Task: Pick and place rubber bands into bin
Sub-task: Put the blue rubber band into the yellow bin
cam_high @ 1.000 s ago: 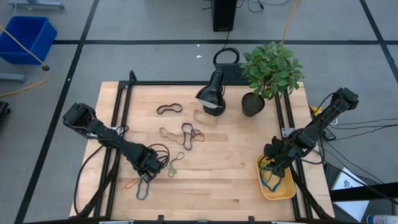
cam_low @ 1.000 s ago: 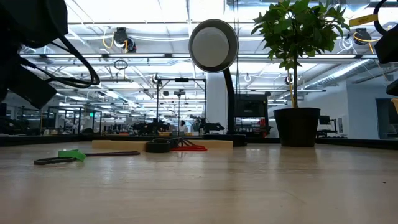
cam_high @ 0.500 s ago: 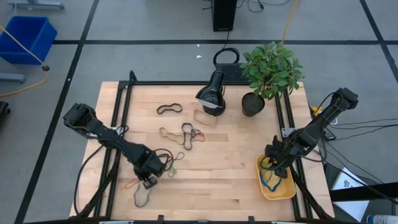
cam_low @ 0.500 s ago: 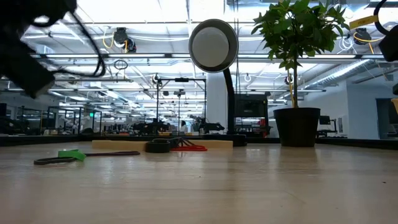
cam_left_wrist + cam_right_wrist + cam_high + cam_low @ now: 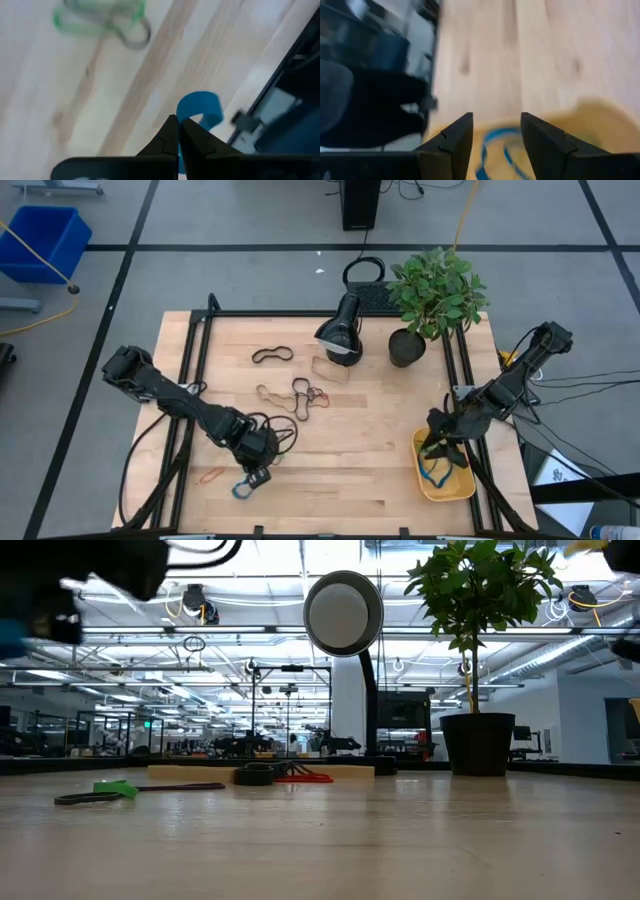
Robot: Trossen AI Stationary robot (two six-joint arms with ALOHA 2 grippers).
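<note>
Two arms are over the desk (image 5: 380,470). My left gripper (image 5: 252,480) hangs near the desk's 7 o'clock edge, its fingers (image 5: 167,142) pressed together and pinching a blue rubber band (image 5: 201,109), which curls up out of the tips clear of the wood. Just beside it at about 9 o'clock an orange band (image 5: 211,475) lies flat on the desk. A green and grey band (image 5: 102,19) lies on the wood near the left gripper, toward 12 o'clock from it. More loose bands (image 5: 300,397) sit in a tangled cluster around the desk's middle, and a black band (image 5: 272,355) lies alone toward 11 o'clock.

My right gripper (image 5: 441,448) hovers over the yellow bin (image 5: 458,486), which sits at the desk's 4 o'clock corner. Its fingers (image 5: 451,142) are spread apart with nothing between them. Another blue band (image 5: 492,150) lies in the bin below them.

At 12 o'clock stand a black desk lamp (image 5: 340,332) and, just beside it, a potted plant (image 5: 432,295).
</note>
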